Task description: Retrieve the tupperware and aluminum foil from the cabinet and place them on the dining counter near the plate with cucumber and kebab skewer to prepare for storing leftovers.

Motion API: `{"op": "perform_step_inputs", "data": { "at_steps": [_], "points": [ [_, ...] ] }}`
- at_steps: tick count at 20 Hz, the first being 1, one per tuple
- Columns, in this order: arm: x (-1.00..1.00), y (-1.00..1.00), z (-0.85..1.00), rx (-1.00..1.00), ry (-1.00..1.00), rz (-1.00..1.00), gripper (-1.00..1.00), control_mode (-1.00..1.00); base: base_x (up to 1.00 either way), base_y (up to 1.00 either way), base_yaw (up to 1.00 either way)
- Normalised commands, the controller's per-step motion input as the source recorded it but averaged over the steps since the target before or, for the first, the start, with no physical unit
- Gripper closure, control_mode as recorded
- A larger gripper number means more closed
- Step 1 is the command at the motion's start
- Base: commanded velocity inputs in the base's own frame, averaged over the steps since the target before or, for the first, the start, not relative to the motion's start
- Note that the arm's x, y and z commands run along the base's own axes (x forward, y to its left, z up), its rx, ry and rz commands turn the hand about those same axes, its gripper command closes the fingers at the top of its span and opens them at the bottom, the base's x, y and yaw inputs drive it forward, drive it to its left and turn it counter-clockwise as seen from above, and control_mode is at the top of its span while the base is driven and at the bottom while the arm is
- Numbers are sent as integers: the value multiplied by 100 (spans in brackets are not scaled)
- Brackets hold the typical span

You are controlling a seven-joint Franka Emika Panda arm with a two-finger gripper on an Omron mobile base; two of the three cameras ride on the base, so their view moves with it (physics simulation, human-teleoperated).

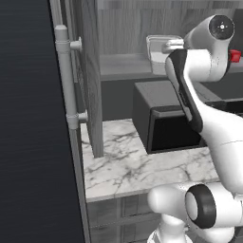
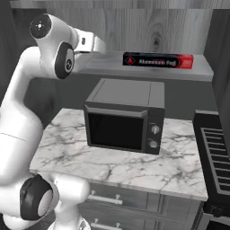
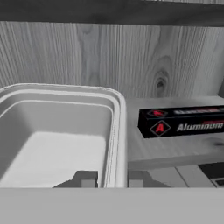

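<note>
A: The gripper [image 3: 111, 179] is pinching the tupperware [image 3: 57, 131] by its right rim, one finger on each side of the wall, on the cabinet [image 2: 134, 31] shelf.

B: And the aluminum foil [image 2: 158, 60]?

A: It is lying beside it on the shelf. Nothing is sitting on the dining counter yet; both carries are waiting.

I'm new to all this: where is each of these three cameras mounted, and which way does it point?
Left base view: behind the arm on its left, facing the open grey wood-grain cabinet; white arm at right, reaching the white plastic tupperware.
Right base view: behind on its right, facing the black microwave and the long black aluminum foil box; arm at left.
Hand view: on the hand, looking along the gripper, whose fingertips straddle the tupperware's wall.
Shared: both base views show the microwave; right base and hand views show the foil.
</note>
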Motion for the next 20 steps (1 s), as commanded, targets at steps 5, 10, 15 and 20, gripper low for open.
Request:
{"op": "perform_step_inputs", "data": {
  "at_steps": [5, 10, 15, 20],
  "points": [
    [-100, -31, -38, -8, 2, 0, 100, -100, 0, 0, 0],
    [-96, -23, -21, -7, 18, 0, 100, -100, 0, 0, 0],
    [-61, -9, -19, -11, 40, 0, 100, -100, 0, 0, 0],
    [0, 0, 0, 0, 0, 0, 100, 100, -53, 0, 0]
  ]
}}
